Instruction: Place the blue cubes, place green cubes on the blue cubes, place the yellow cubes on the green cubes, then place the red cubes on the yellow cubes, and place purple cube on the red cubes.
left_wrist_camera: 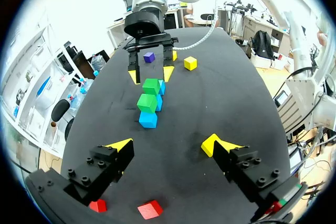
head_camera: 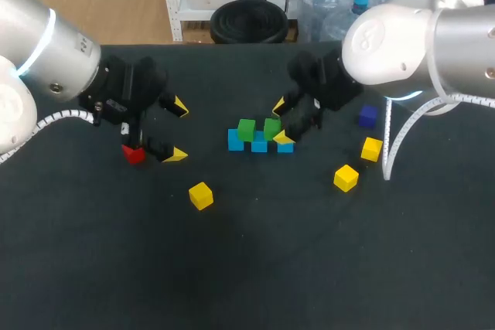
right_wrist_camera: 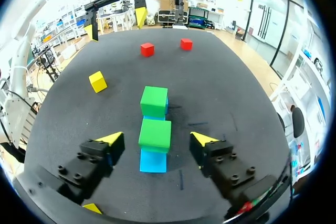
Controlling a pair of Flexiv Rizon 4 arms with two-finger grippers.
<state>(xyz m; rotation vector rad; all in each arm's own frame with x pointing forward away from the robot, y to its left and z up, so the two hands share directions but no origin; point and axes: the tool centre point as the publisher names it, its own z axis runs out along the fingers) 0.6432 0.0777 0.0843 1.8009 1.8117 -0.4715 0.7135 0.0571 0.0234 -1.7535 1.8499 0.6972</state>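
Three blue cubes stand in a row mid-table, with two green cubes on top of them. My right gripper is open around the right-hand green cube, its yellow fingertips clear of the cube on both sides. My left gripper hangs open and empty at the left, beside a red cube. In the left wrist view two red cubes lie under the left gripper. A purple cube sits at the right.
Loose yellow cubes lie on the dark table: one in front of the left gripper and two to the right of the stack. My right arm reaches in over the purple cube's side.
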